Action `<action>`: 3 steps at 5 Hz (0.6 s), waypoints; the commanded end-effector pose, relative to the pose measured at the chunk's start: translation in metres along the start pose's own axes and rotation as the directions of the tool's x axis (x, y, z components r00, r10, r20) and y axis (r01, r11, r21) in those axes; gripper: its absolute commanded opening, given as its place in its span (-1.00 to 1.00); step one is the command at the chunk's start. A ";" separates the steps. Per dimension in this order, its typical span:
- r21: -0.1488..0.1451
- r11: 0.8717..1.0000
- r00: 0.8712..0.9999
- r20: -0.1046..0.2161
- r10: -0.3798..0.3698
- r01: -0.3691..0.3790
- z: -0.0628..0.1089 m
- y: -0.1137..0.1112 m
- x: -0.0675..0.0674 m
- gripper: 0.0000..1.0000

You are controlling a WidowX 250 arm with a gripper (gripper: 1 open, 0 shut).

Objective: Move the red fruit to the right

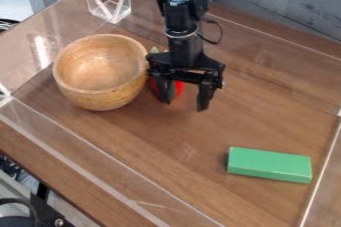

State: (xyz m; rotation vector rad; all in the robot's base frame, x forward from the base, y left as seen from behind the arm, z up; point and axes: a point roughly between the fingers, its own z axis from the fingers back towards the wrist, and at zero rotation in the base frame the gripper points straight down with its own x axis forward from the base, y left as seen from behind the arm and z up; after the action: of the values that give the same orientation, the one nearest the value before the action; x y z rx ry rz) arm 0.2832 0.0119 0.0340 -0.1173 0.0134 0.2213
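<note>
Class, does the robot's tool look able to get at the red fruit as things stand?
Probably yes: the tool stands open right over the red fruit, though the wooden bowl close beside it leaves little room.

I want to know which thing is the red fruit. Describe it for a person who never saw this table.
On the table, find the big round wooden bowl. Just beside it, partly hidden by the black tool, is the small fruit. It is bright red, unlike the tan bowl and the green block.
</note>
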 end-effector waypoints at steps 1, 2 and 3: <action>0.001 1.000 0.997 0.077 0.008 -0.008 0.026 0.004 0.013 1.00; 0.004 1.000 0.996 0.086 0.016 -0.017 0.033 0.008 0.016 1.00; 0.002 0.999 0.995 0.090 -0.049 0.049 0.035 0.001 0.014 1.00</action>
State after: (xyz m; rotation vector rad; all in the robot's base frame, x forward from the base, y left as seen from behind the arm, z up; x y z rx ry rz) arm 0.2880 0.0191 0.0498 -0.1112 -0.0096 0.1892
